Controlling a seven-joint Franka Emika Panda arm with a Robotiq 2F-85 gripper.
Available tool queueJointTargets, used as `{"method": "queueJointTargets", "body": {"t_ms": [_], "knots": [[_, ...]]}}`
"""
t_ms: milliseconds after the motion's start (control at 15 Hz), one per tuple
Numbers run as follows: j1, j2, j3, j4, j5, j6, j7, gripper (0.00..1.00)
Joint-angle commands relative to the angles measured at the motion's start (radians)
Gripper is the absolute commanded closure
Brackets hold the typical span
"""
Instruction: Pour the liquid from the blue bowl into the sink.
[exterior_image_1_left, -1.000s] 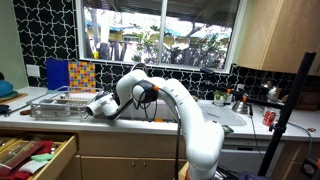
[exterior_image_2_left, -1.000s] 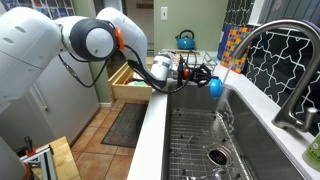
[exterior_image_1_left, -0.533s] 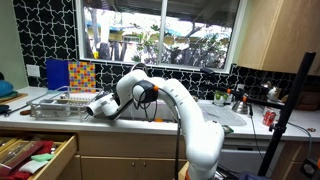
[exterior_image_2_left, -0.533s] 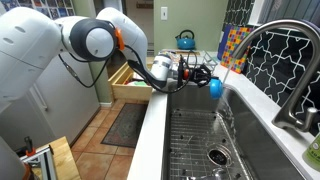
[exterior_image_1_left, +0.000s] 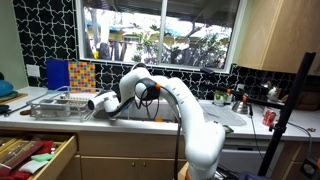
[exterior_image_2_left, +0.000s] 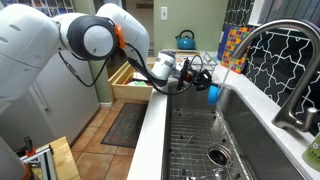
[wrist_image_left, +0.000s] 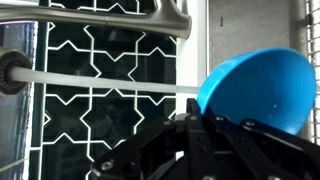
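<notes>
Stainless steel fills the near ground: the sink (exterior_image_2_left: 270, 135), a deep basin with a wire grid on its floor and a round drain (exterior_image_2_left: 215, 156), runs away from me along a pale countertop (exterior_image_2_left: 150, 140). At one side the curved faucet (exterior_image_2_left: 262, 45) arches over it. Past the drain, above the far end of the basin, hangs the blue bowl (exterior_image_2_left: 214, 94), tipped up on its edge. The gripper (exterior_image_2_left: 207, 80) has the bowl clamped by its rim. The wrist view shows the dark fingers (wrist_image_left: 193, 128) closed at the bowl's lower edge, with black-and-white patterned tile behind. Behind the gripper the white arm (exterior_image_2_left: 95, 35) reaches in across the counter. Beyond it an open wooden drawer (exterior_image_2_left: 128, 85) juts out above a dark floor mat (exterior_image_2_left: 125, 125). Farther back a teal kettle (exterior_image_2_left: 186, 40) sits near upright multicoloured boards (exterior_image_2_left: 236, 42). In an exterior view, a wire dish rack (exterior_image_1_left: 52, 103) stands on the counter beside the arm, under a wide window (exterior_image_1_left: 160, 35).
</notes>
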Motion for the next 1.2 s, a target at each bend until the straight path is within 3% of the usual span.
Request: {"method": "queueJointTargets", "body": {"t_ms": [0, 333, 733, 800, 867, 1133], "knots": [[-0.015, -0.078, 0.018, -0.056, 0.123, 0.043, -0.058, 0.96], [-0.003, -0.178, 0.022, -0.096, 0.255, 0.052, -0.1, 0.96], [-0.033, -0.293, 0.02, -0.156, 0.494, 0.18, -0.221, 0.96], [0.002, -0.295, -0.019, -0.157, 0.448, 0.135, -0.187, 0.97], [0.007, -0.252, -0.017, -0.096, 0.455, 0.15, -0.2, 0.95], [0.008, -0.273, -0.029, -0.12, 0.452, 0.147, -0.199, 0.97]]}}
